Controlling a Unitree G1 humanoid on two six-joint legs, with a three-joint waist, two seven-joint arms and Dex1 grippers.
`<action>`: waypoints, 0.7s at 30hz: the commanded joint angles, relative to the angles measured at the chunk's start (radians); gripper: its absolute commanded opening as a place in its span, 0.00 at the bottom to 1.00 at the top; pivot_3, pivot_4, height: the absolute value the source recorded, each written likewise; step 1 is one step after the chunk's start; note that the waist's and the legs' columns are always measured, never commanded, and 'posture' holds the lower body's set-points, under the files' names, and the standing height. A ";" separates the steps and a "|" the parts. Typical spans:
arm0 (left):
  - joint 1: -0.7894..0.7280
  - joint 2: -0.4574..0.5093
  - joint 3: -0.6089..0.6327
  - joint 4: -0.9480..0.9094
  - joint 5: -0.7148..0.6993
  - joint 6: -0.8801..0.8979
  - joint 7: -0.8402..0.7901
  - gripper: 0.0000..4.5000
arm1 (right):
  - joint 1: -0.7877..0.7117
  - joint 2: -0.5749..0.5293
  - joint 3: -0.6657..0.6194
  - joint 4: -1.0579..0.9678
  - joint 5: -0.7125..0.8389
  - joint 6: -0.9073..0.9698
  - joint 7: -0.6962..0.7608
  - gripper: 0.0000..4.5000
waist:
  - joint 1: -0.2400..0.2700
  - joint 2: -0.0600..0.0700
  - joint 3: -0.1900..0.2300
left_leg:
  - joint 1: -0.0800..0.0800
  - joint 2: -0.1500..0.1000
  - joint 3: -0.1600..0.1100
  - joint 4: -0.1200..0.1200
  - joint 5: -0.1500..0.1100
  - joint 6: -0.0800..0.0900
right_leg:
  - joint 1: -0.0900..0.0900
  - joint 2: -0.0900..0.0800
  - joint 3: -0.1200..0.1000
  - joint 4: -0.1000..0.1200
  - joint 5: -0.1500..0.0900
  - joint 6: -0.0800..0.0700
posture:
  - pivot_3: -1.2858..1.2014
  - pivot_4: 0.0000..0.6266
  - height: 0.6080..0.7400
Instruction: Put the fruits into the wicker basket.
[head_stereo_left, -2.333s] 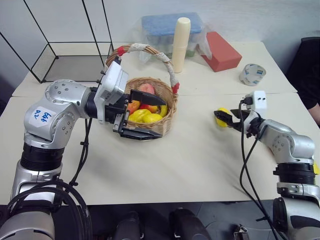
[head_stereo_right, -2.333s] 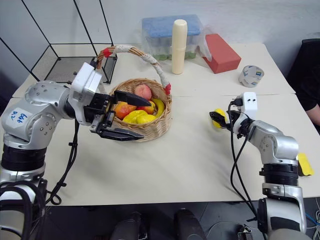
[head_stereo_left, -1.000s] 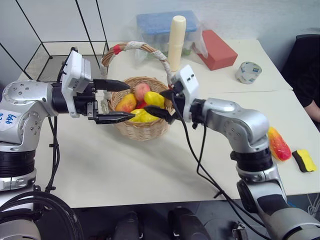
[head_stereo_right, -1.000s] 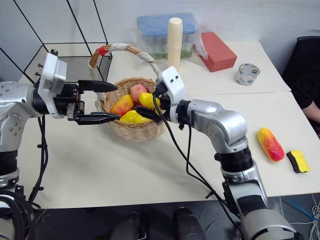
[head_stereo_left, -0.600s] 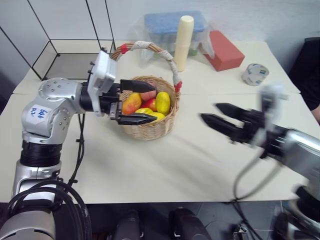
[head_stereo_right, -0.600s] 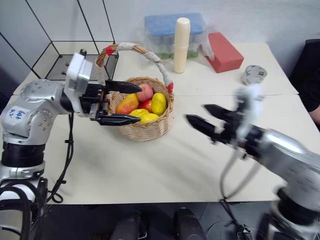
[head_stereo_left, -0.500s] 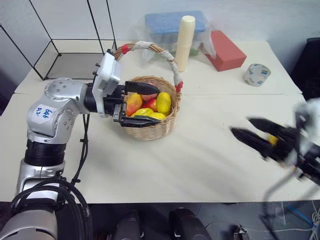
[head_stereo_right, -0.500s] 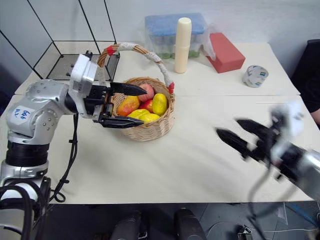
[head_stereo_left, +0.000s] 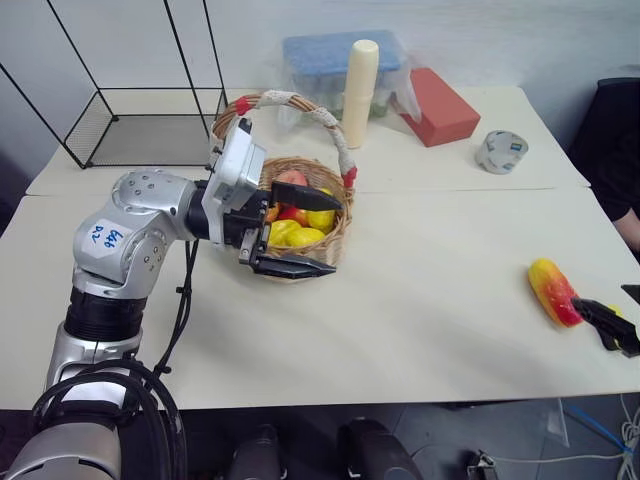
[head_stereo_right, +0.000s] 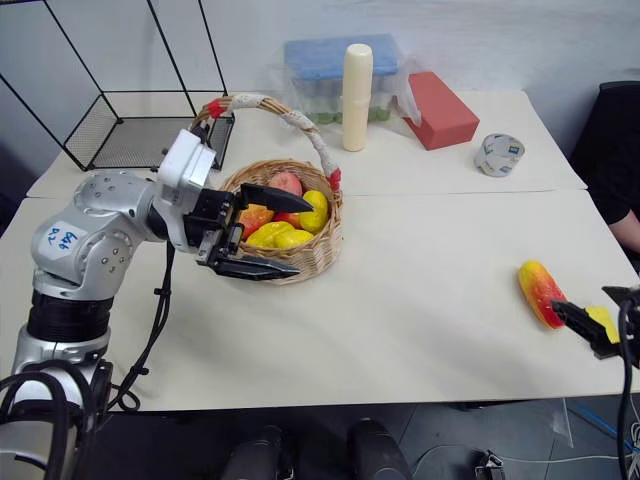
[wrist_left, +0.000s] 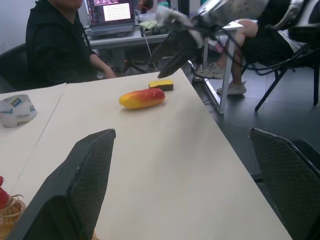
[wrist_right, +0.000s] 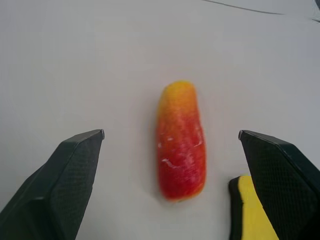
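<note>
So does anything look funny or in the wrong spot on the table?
One fruit is left out: the long red-and-yellow mango lies on the bare table near its right edge, beside a flat yellow sponge with a black edge, while the others sit in the round wicker basket. Nothing looks spilled or broken.

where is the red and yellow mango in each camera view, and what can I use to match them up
Left eye: mango on the table near the right edge.
Right eye: near the right edge too.
Left wrist: far along the table.
Right wrist: central, lying lengthwise.
Shared landmark: the yellow sponge close beside its red end.
</note>
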 joint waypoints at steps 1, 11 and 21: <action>0.003 0.008 0.024 -0.050 -0.020 0.011 0.029 1.00 | -0.105 -0.030 0.118 0.155 -0.094 -0.068 0.001 0.99 | 0.002 0.000 0.000 | 0.000 0.000 0.000 0.000 0.000 0.000 | 0.000 0.000 0.000 -0.001 0.000 0.000 | 0.52 0.24 1.00; 0.023 0.046 0.047 -0.071 -0.013 0.026 0.081 1.00 | -0.326 0.007 0.304 0.411 -0.120 -0.032 0.070 0.99 | 0.001 0.001 0.000 | 0.000 0.000 0.000 0.001 0.000 0.000 | 0.000 0.000 0.000 0.001 0.000 0.000 | 0.52 0.24 1.00; 0.036 0.114 0.110 -0.033 -0.014 0.045 0.109 1.00 | -0.355 0.027 0.267 0.115 0.106 0.037 0.243 0.39 | -0.004 0.001 0.001 | 0.000 0.000 0.000 0.001 0.000 0.000 | 0.000 0.000 -0.001 0.001 0.000 0.000 | 0.52 0.24 1.00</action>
